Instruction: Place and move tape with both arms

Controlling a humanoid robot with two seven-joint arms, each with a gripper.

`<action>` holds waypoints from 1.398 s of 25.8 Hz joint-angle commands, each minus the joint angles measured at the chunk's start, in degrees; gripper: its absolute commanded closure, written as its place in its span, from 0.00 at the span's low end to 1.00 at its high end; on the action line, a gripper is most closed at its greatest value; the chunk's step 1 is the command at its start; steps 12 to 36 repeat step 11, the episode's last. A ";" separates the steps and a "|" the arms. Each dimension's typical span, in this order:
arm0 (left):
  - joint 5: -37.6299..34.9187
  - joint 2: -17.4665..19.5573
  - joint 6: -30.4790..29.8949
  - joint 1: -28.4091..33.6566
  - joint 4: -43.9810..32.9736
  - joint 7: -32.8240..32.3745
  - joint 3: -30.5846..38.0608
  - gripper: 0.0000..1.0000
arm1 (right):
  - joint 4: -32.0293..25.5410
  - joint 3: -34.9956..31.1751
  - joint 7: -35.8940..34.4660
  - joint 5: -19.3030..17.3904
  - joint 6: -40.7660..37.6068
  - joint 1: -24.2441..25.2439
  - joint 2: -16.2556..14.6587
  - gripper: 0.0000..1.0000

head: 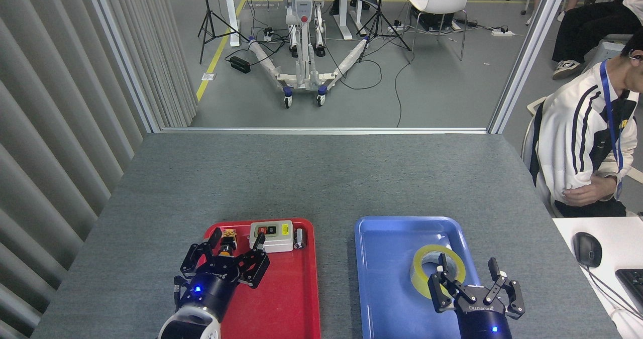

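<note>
Head view
Surface (321, 178): grey, felt-like, carrying two trays side by side at its near edge.
Blue tray (387, 278): on the right, near side of the surface.
Tape (436, 269): yellow roll lying flat in the right half of the blue tray, its open core facing up.
Right gripper (468, 275): black, with a blue light, hanging over the near right part of the blue tray; its jaws are spread apart, released, holding nothing. One finger (443, 268) stands over the core of the roll, the other beyond the tray's right rim, so the near right part of the roll lies between them. Whether a finger touches the tape cannot be told.
Red tray (291, 299): on the left, well apart from the blue tray.
Grey switch box (272, 236): at the far end of the red tray, with a small metal cylinder (299, 238) just to its right.
Orange push-button part (227, 244): at the far left of the red tray.
Left gripper (237, 240): black, blue light on its wrist, over the near left part of the red tray; jaws splayed wide and empty, the push-button part between its fingers.
Person (582, 148): seated at the far right, beside the surface, in a white jacket with black stripes.
</note>
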 commanded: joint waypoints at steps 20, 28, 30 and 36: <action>-0.16 -0.18 0.07 0.02 0.10 0.26 -0.08 0.00 | -0.09 0.09 -0.43 0.00 -0.02 0.01 -0.09 0.00; -0.16 -0.18 0.07 0.02 0.10 0.26 -0.08 0.00 | -0.09 0.09 -0.43 0.00 -0.02 0.01 -0.09 0.00; -0.16 -0.18 0.07 0.02 0.10 0.26 -0.08 0.00 | -0.09 0.09 -0.43 0.00 -0.02 0.01 -0.09 0.00; -0.16 -0.18 0.07 0.02 0.10 0.26 -0.08 0.00 | -0.09 0.09 -0.43 0.00 -0.02 0.01 -0.09 0.00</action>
